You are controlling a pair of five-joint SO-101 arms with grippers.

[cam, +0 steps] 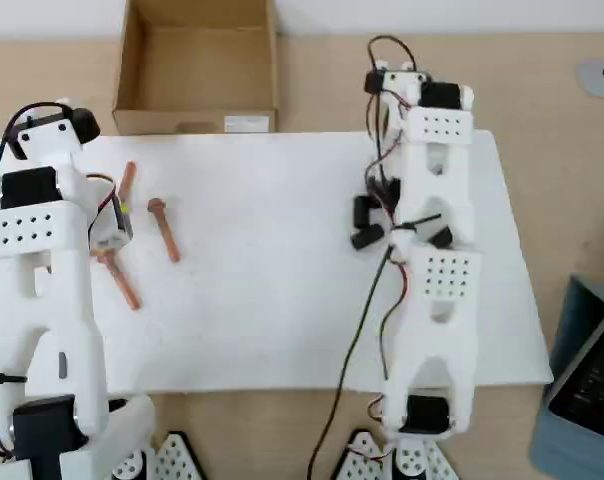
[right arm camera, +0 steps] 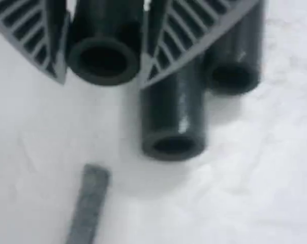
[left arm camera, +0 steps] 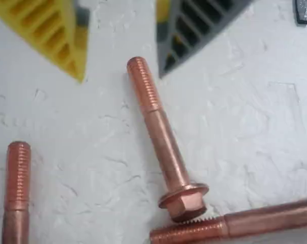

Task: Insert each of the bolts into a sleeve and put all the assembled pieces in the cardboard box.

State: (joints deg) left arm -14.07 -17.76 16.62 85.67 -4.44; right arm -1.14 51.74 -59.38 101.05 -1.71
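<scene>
One black sleeve (right arm camera: 105,56) sits clamped in the right gripper (right arm camera: 101,76), jaws narrow against both its sides; its far end runs out of the picture. Two other sleeves (right arm camera: 174,122) lie just beside it on the white mat (cam: 282,320), one partly covered by a finger. The left gripper (left arm camera: 121,68) hangs wide over the threaded end of a copper bolt (left arm camera: 161,134), not touching it. Two more bolts (left arm camera: 16,188) are cut off at the edge. Grey strip (right arm camera: 87,203) near the sleeves: cannot identify. The cardboard box (cam: 127,70) stands beyond the mat's far edge.
</scene>
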